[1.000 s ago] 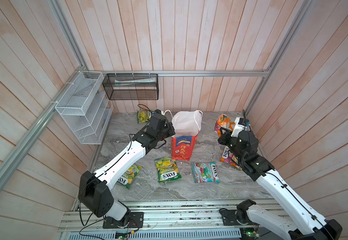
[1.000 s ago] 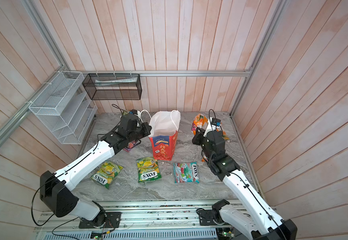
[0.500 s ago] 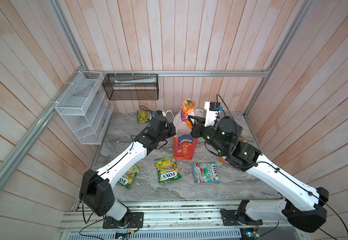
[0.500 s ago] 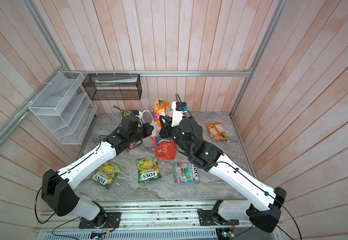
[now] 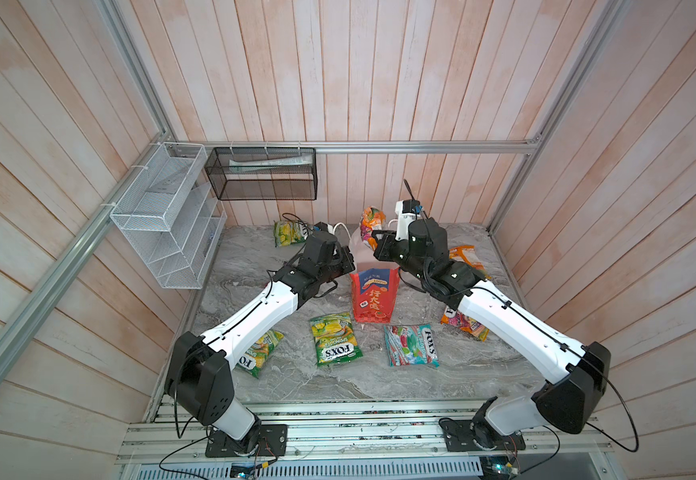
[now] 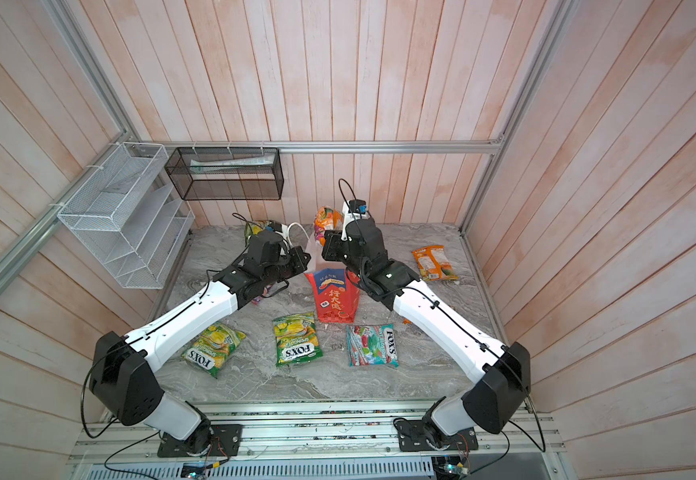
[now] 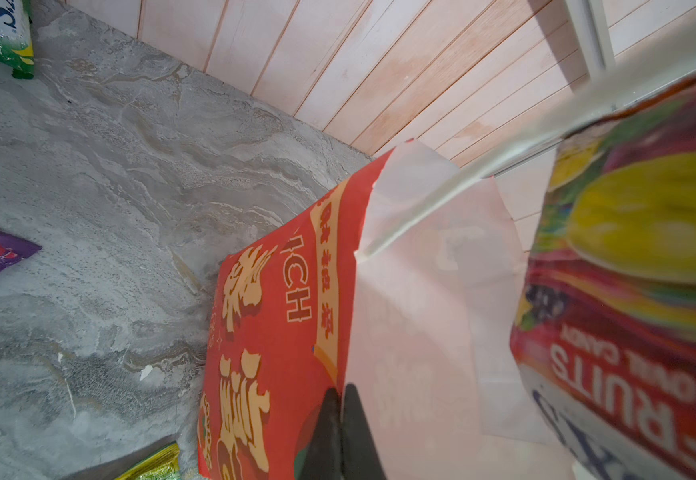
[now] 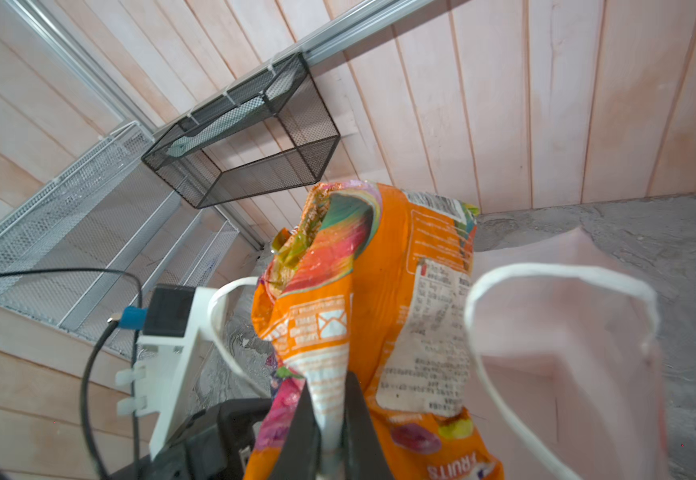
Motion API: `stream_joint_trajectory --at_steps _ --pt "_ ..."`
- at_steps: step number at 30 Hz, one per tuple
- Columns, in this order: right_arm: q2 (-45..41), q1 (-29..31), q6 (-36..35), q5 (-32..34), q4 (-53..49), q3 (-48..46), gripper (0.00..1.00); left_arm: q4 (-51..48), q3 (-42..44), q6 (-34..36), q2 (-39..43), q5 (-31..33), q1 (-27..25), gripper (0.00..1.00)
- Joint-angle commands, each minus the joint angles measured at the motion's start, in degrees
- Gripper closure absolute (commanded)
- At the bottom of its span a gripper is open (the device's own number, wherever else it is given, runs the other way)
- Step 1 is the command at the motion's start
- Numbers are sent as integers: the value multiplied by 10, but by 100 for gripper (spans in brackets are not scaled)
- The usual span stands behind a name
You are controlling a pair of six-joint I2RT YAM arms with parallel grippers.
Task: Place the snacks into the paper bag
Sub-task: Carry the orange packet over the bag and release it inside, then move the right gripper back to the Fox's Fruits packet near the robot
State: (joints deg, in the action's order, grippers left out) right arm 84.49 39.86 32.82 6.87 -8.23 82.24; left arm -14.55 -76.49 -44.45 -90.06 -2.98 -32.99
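Snacks [image 5: 334, 338]: three green, one teal; one orange packet [image 5: 369, 220] in right pincer [image 8: 330, 386].

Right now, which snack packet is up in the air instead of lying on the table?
The orange packet, pinched by the right gripper above the red paper bag. The other packets all lie flat on the table.

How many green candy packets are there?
3: back green packet near the rear wall, centre green packet before the paper bag, left green packet partly under the left arm. The bag may hide more.
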Motion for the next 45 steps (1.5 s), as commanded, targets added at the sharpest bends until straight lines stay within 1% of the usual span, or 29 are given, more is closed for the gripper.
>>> stream_joint_trajectory --at_steps 1,6,14,18,19,23,26,30,32,35,39,40,42,43,45 --pt "12 -19 13 -42 -8 5 100 11 0 -2 1 -1 2 100" --pt "14 -37 10 -46 -13 -21 100 12 -1 0 -2 -5 2 100" --pt "36 -38 -7 -33 -49 -7 100 15 -2 1 -2 -11 2 100" --pt "38 -38 -10 -35 -47 -8 93 5 -10 4 -7 -14 2 100" --pt "37 -39 -10 -36 -47 -8 90 6 -10 4 -7 -13 2 100" --pt "26 -38 -14 -38 -45 -12 70 5 -10 5 -9 -6 2 100" --pt "9 -38 -21 -45 -38 -18 58 4 -12 6 -11 -7 2 100" --pt "-18 -39 -25 -56 -45 -24 53 -5 -16 8 -14 -2 2 100" --pt "-48 -38 -25 -45 -47 -38 45 -8 -18 9 -14 1 2 100" --pt "-109 -40 -29 -3 -39 -84 31 -13 -21 10 -15 1 2 100" --pt "-198 -56 -21 55 -31 -166 18 -21 -24 12 -14 7 2 100" --pt "-221 -64 -14 70 -31 -191 13 -24 -26 12 -16 8 2 100" --pt "-262 -90 5 94 -35 -240 7 -27 -27 12 -17 8 3 100" --pt "-288 -110 17 94 -32 -266 5 -27 -28 12 -17 8 2 100" --pt "-324 -155 38 80 -28 -315 4 -29 -30 12 -18 7 2 100"
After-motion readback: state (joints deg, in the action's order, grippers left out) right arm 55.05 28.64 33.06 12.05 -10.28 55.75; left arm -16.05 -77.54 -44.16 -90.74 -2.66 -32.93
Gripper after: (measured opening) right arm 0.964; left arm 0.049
